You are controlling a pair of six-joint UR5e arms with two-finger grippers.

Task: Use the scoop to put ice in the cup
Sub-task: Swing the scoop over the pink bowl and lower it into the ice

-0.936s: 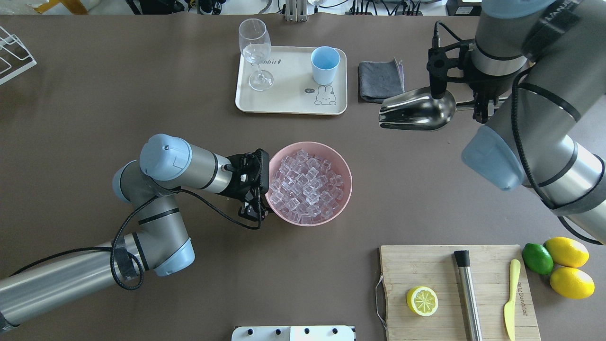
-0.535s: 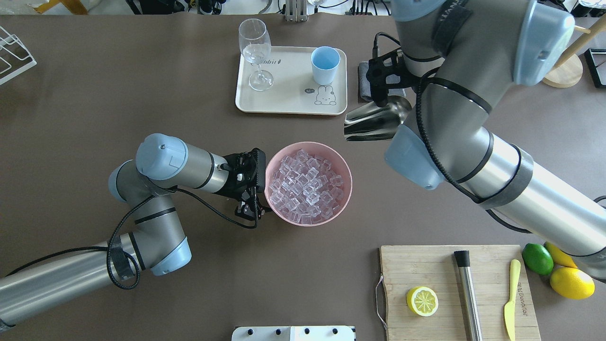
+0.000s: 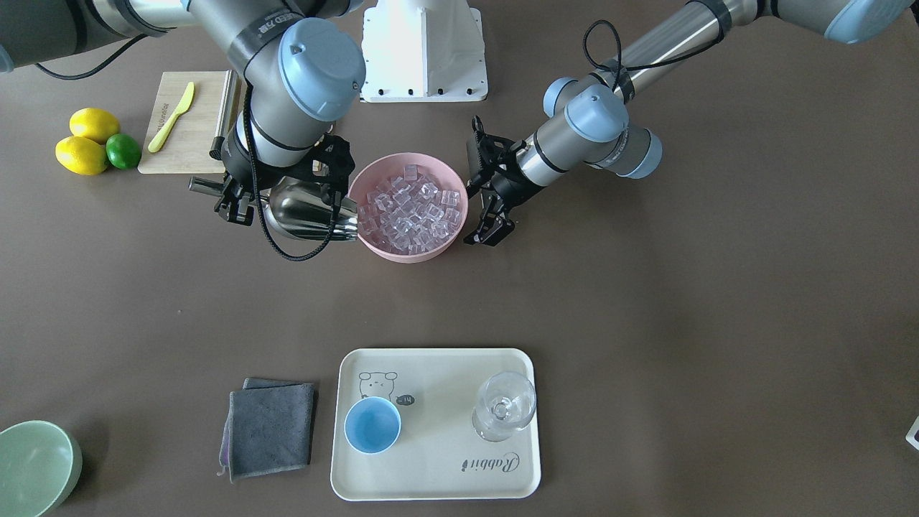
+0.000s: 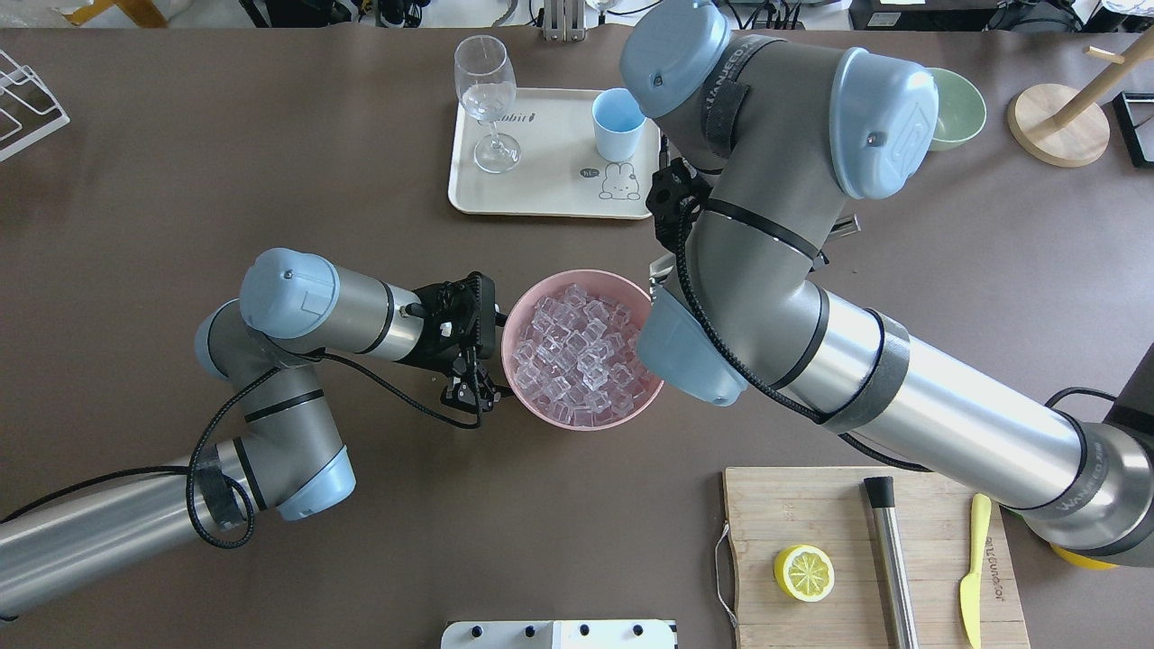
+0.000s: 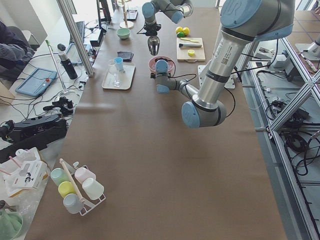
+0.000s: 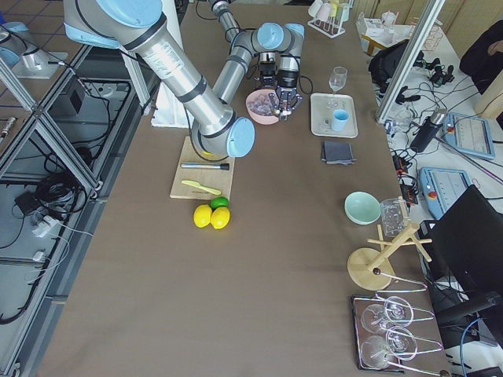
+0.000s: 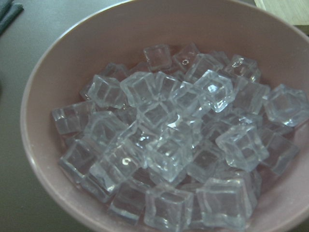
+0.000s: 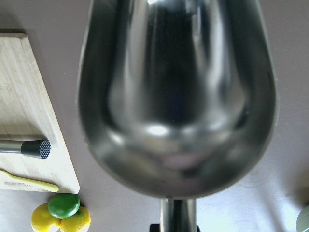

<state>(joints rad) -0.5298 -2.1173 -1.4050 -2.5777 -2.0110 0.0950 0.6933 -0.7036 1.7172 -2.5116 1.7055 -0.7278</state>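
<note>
Cream tray (image 3: 438,402), rabbit print: we count one upright stemmed glass (image 3: 504,406) on it. Beside the tray, a folded grey cloth (image 3: 269,427); near the table's corner, a pale green bowl (image 3: 32,467). Pink bowl (image 3: 413,253), mid-table. Wooden board (image 4: 829,514): we note a half lemon (image 4: 803,572), a steel cylinder (image 4: 891,559) with black end, a yellow knife (image 4: 972,568). Off the board, two lemons (image 3: 81,156) touching a lime (image 3: 123,151).

Front-facing view. Upper centre of frame: bowl (image 3: 411,255) on the surface, holding the ice (image 3: 409,208), with the scoop (image 3: 309,212) just left of it. Lower centre: tray (image 3: 431,477) carrying the cup (image 3: 372,425) at left and the glass (image 3: 504,408) at right. Cloth (image 3: 271,427) lies left of the tray.
</note>
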